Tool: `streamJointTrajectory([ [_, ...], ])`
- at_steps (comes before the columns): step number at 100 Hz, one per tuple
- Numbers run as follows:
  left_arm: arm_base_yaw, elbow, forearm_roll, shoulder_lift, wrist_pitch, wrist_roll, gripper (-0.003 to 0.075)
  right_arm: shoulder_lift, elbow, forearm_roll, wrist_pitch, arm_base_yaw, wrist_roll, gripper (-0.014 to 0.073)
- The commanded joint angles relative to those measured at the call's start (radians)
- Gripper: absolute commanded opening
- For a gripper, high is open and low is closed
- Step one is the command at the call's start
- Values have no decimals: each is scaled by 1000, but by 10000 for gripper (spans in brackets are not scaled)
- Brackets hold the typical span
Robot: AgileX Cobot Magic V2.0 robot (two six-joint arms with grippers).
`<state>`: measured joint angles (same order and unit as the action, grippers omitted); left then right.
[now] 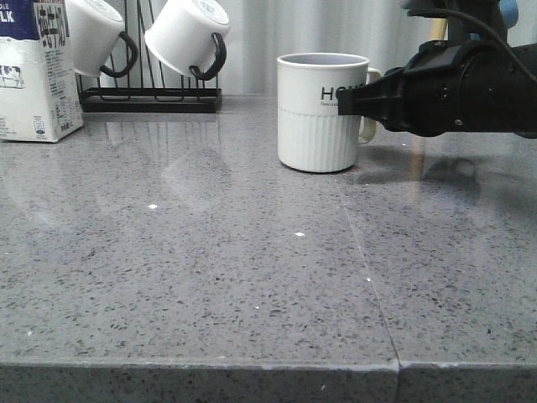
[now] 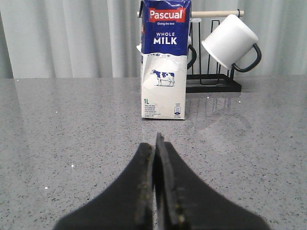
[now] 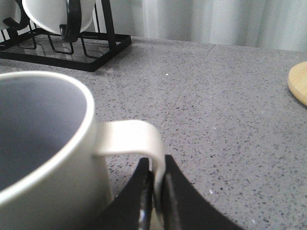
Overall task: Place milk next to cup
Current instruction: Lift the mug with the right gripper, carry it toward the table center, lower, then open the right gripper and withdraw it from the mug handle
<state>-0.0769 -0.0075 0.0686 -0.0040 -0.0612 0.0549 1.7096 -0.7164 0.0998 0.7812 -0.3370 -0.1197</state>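
Note:
The milk carton (image 1: 38,71) stands upright at the far left of the grey counter, white below and dark blue on top. It also shows in the left wrist view (image 2: 164,62), some way ahead of my left gripper (image 2: 154,143), which is shut and empty. The ribbed white cup (image 1: 320,113) with "HOME" lettering stands on the counter right of centre. My right gripper (image 3: 157,167) is opening at the cup's white handle (image 3: 139,139). In the front view the right gripper (image 1: 369,96) reaches the cup (image 3: 43,143) from the right.
A black mug rack (image 1: 151,96) with smooth white mugs (image 1: 189,34) hanging on it stands at the back beside the milk. A wooden board edge (image 3: 300,86) lies to the right of the cup. A seam (image 1: 369,277) runs across the counter.

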Motion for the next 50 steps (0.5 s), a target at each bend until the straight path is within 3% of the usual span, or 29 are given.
streamJointTrajectory([
  [1,2,58,3,-30,80,-3,-20,-42,-24,12,65,1,-2,129],
  [15,2,58,3,-30,80,-3,-20,-61,4,11,52,1,-2,228],
  [50,2,58,3,-30,80,-3,-20,-269,204,11,29,1,-4,224],
])
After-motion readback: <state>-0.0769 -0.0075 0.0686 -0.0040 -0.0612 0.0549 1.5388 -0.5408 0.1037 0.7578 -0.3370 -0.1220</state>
